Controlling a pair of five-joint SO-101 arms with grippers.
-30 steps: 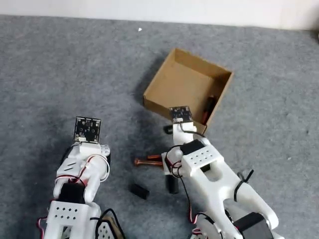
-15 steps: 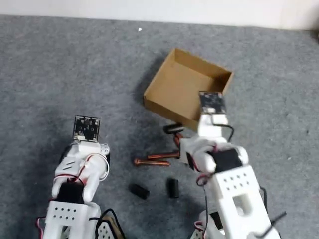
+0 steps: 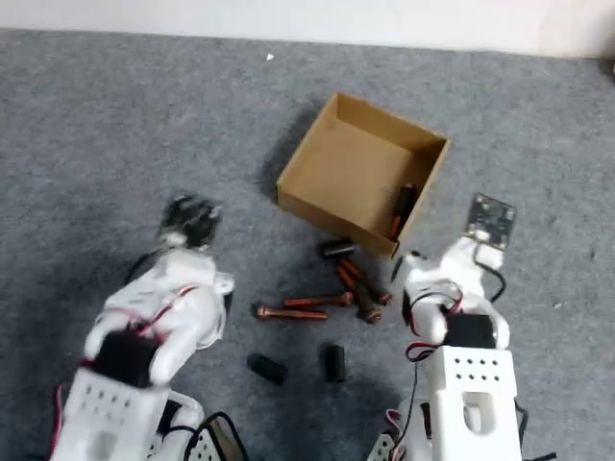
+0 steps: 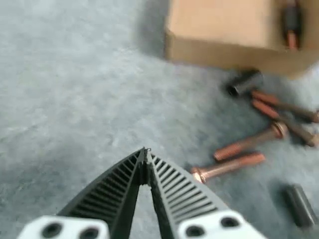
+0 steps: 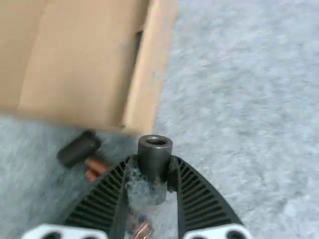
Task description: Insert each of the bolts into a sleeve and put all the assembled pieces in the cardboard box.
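Moved: your right arm (image 3: 461,336) has swung off the bolts (image 3: 322,301) and out past the right corner of the cardboard box (image 3: 332,213); your left arm (image 3: 163,317) has started forward toward the middle
Right gripper (image 5: 153,168): clamped on a dark sleeve (image 5: 155,149), held upright with its open bore facing up
Left gripper (image 4: 146,162): fingers pressed together with nothing between them, over bare carpet (image 3: 144,125), short of the nearest bolt (image 4: 227,167)
Bolts: four copper ones lie loose in a fan just in front of the box
Loose sleeves (image 3: 338,248): one just beside the box's front wall, two more nearer your arms
Boxed: one assembled piece (image 3: 404,205) rests by the box's right corner
Risk: I judge the bolt pickup the weak spot; if the left fingers stay pressed together they will shove a bolt into its neighbours, the close-lying bolts invite a double grab, and a tilted bolt would jam at the sleeve's rim
Pose: right arm drawn back, wrist beside the box's right corner; left arm leans forward and inward, angled down at the carpet
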